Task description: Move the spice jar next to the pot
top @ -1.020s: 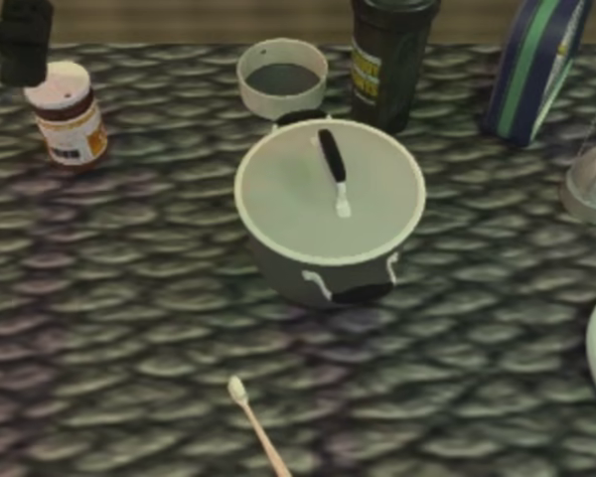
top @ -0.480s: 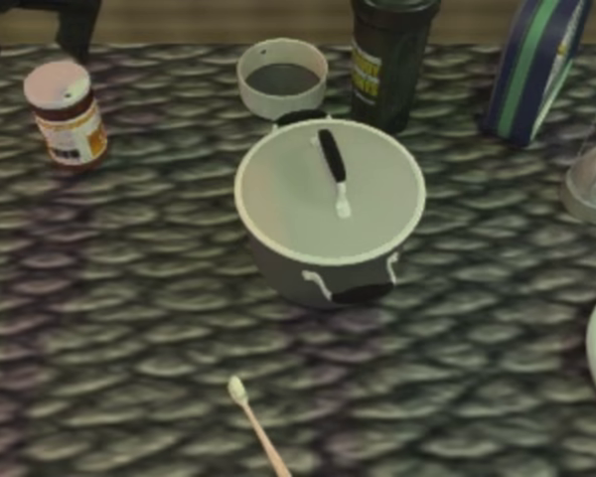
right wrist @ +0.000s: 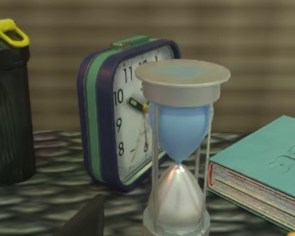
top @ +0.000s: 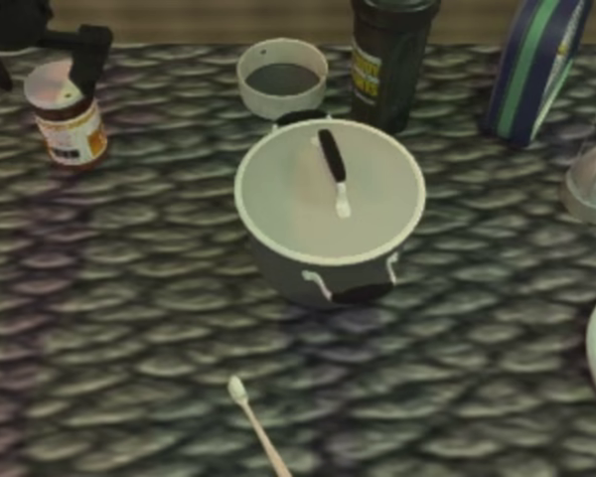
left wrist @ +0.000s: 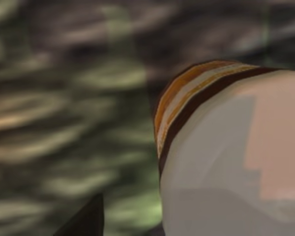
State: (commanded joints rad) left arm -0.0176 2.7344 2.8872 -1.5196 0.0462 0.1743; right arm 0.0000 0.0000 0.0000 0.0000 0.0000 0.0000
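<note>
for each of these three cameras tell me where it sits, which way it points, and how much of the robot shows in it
Top view: above the table, looking down; left gripper open astride the spice jar at far left, with the pot mid-table.
Left wrist view: on the left arm, close on the jar's lid; one dark fingertip shows.
Right wrist view: on the right arm, level with an hourglass and clock; one fingertip shows.
Shared: jar in top and left wrist; hourglass and clock in top and right wrist.

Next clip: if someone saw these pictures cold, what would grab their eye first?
Most likely the wide grey pot with its pale lid, standing mid-table and dwarfing everything near it. Next, the left claw at the far left corner, its dark fingers open on either side of the small spice jar, which stands upright well apart from the pot. In the right wrist view, a blue hourglass stands in front of a green-edged clock.
</note>
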